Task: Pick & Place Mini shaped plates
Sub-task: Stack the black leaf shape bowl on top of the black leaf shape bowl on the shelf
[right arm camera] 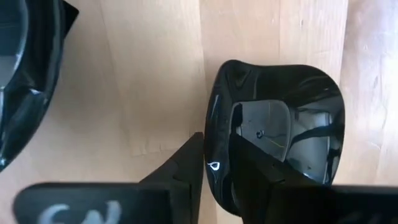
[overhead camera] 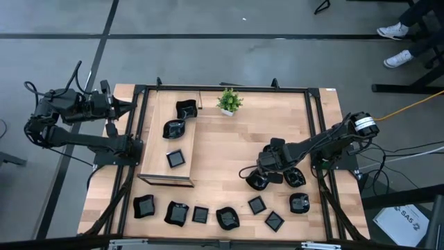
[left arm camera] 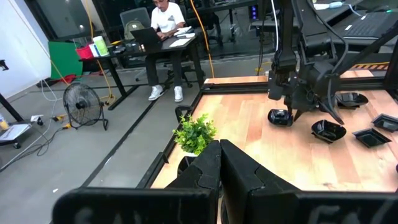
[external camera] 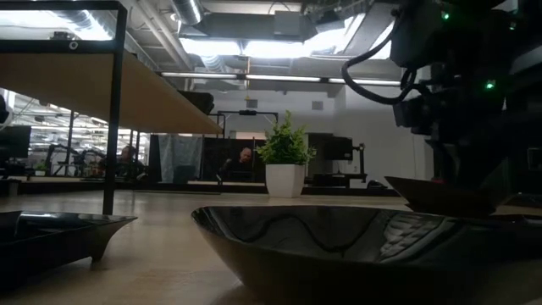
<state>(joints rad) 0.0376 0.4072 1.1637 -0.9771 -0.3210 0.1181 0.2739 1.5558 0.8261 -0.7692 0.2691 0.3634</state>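
With one finger inside and one outside its rim, the right claw [right arm camera: 214,171] closes on a rounded mini plate [right arm camera: 280,134] resting on the desk [right arm camera: 149,81]; the pinch should be firm before a level lift. Beyond lies the wooden tray [overhead camera: 149,149] holding three plates. Farthest, the left claw [overhead camera: 128,105] waits clenched, empty.

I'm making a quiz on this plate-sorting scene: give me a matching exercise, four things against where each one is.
Things:
1. potted plant
2. left gripper
3. right gripper
4. square plate

Places:
A. on the wooden tray
B. closing on a rounded plate
C. far edge of the table, middle
D. parked shut by the table's left corner

Pairs: 1-C, 2-D, 3-B, 4-A
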